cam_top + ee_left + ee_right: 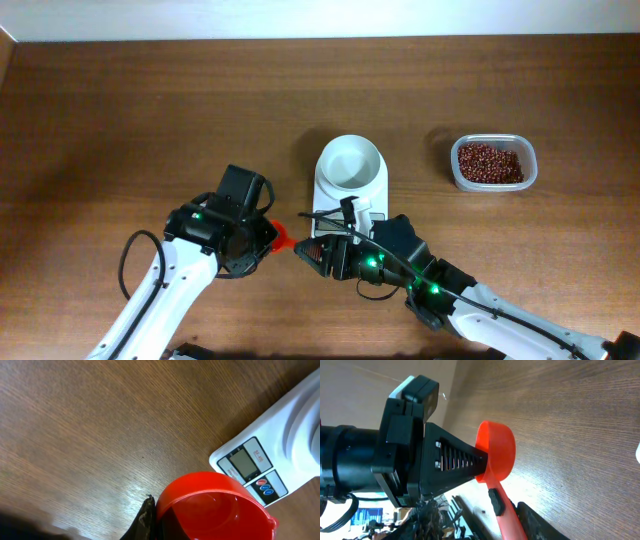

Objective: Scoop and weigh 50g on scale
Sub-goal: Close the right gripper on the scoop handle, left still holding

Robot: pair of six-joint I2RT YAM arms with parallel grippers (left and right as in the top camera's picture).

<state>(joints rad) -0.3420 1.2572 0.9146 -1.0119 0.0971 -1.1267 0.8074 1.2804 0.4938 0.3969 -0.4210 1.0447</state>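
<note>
Gripping orange-red scoop (497,452) by bowl rim, L gripper (270,237) clamped tight, just beside scale (350,190) display end. R gripper (308,250) straddles scoop handle; not clamped yet. Beans (490,162) in tub (455,170), well apart from scale.

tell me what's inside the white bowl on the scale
Nothing visible: from overhead the bowl shows a bare white inside. The beans sit in the clear tub. The right arm covers the front of the scale.
</note>
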